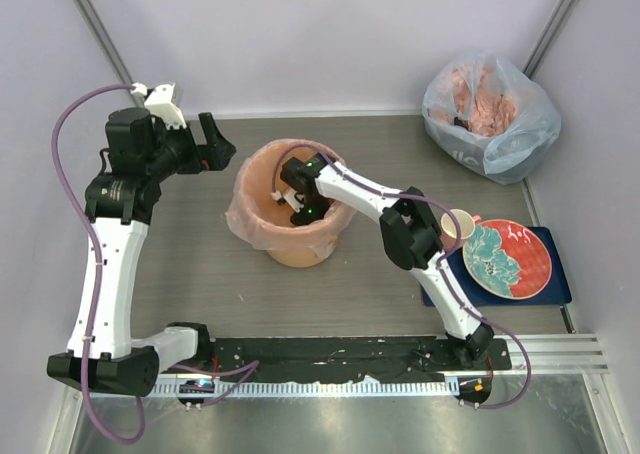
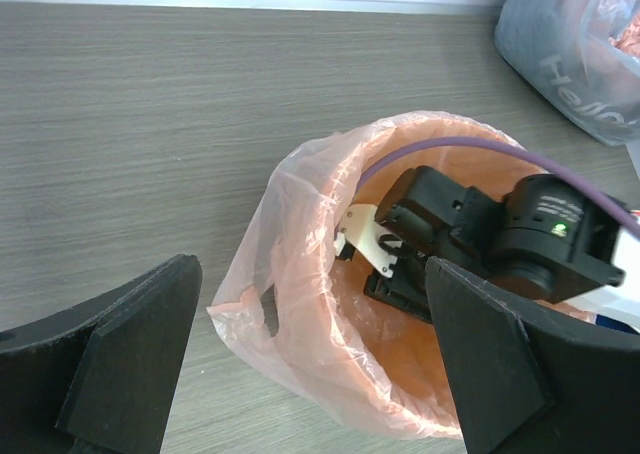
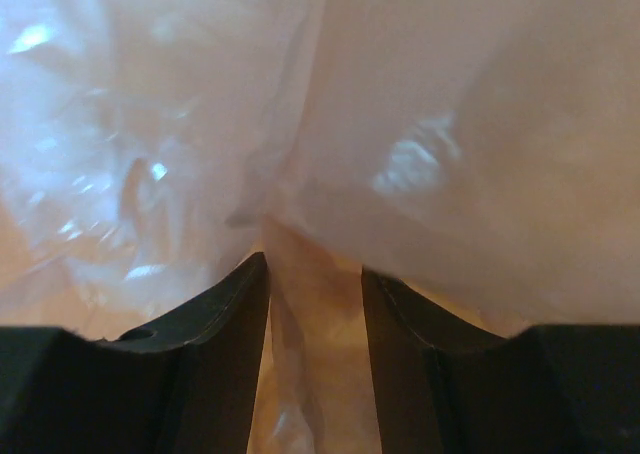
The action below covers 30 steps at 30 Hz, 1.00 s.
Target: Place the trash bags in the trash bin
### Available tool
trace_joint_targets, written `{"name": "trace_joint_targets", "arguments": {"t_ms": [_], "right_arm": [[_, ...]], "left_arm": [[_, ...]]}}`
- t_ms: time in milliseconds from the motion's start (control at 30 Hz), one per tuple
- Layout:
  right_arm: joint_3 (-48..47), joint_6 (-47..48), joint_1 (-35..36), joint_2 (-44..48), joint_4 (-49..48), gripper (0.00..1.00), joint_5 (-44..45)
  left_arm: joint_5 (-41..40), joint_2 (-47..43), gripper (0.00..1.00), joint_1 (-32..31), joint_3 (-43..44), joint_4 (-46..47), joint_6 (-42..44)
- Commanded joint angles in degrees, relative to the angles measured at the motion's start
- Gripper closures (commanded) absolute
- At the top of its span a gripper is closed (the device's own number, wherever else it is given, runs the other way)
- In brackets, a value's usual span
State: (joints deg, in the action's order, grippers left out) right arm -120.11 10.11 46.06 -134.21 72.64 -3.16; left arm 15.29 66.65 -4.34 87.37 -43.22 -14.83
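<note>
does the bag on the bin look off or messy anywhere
The trash bag sits unevenly on the trash bin: on the left side it bulges out and sags in a loose bunch instead of hugging the rim. No spill or tear shows.

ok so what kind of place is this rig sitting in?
Probably a lab test cell, not a home: plain white walls with metal corner posts, a grey wood-look tabletop, and staged props like the round orange plastic bin lined with a thin pink plastic bag.
</note>
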Motion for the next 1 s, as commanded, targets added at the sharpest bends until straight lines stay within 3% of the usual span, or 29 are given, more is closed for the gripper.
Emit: {"name": "trace_joint_targets", "arguments": {"t_ms": [0, 300, 433, 600, 767, 967], "right_arm": [[-2.58, 4.39, 0.34, -3.85, 6.63, 0.5, -1.23], [3.74, 12.99, 0.34, -6.94, 9.01, 0.48, 2.1], [1.56, 14.59, 0.34, -7.38, 10.59, 0.47, 2.11], [-3.89, 12.92, 0.43, -5.28, 11.12, 0.48, 0.09], [-1.88, 9.76, 0.78, -0.36, 7.96, 0.56, -1.59], [1.28, 8.26, 0.96, 3.6, 6.99, 0.57, -2.11]], "left_arm": [[-0.96, -1.52, 0.0, 0.82, -1.41, 1.91, -1.08], [-1.31, -2.76, 0.0, 3.02, -3.44, 1.39, -1.34], [-1.23, -2.14, 0.01, 3.46, -3.35, 0.6, -1.34], [0.52, -1.26, 0.0, 3.46, -3.53, 1.3, -2.13], [1.93, -0.38, 0.0, 3.46, -3.44, 2.61, -2.83], [3.78, -0.12, 0.0, 3.46, -5.1, 4.55, -3.89]]}}
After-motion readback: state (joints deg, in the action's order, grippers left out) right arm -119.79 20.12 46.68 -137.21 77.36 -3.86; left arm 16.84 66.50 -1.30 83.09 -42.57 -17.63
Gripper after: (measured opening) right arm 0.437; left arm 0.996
